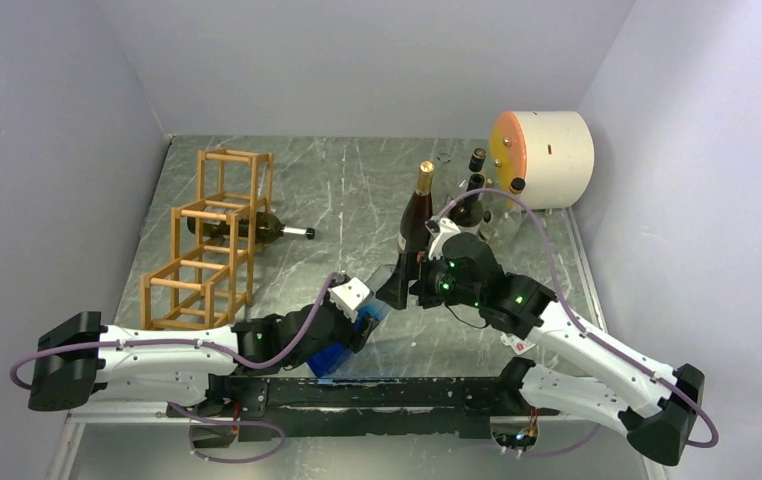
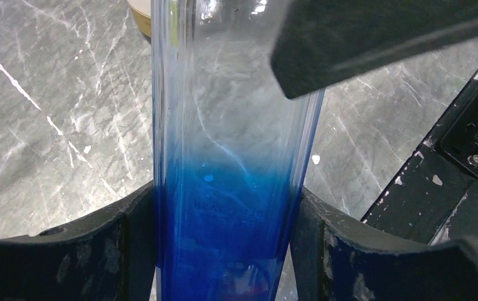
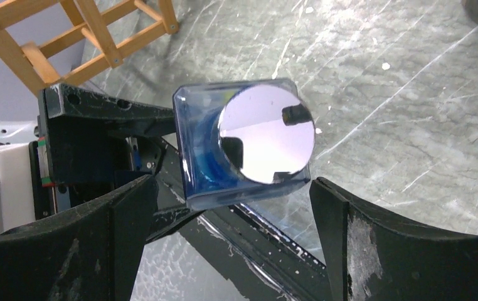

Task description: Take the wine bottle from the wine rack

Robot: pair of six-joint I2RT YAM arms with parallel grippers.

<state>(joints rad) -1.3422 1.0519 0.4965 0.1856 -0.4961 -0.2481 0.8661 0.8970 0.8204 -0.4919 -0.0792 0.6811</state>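
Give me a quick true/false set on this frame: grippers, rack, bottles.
1. The left gripper is shut on the blue bottle. True.
2. The wine rack holds no bottle. False: a dark bottle lies in it, with its neck sticking out to the right.
3. The right gripper is open. True.
4. The gold-topped bottle lies flat on the table. False: it stands upright.
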